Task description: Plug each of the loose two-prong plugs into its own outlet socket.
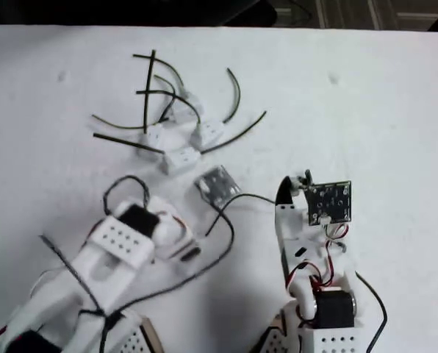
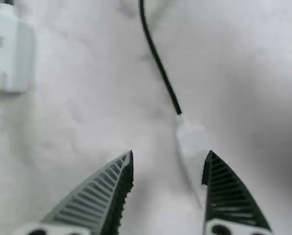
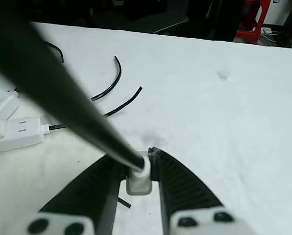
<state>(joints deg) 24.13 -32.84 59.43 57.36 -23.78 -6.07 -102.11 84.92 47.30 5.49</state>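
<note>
Evidently we pinch one plug (image 3: 137, 185) in the right gripper (image 3: 136, 161), prongs probably free for the sockets (image 3: 18, 133); the left gripper (image 2: 170, 153), spread, hovers over a second plug (image 2: 191, 138).

White table (image 1: 381, 110) with corded outlet sockets (image 1: 181, 159)

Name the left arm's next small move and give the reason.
Probably ease forward a touch and close on the white plug. The left pincer is open, and the plug lies just at its tips, nearer one finger, with its black cord trailing away.
</note>
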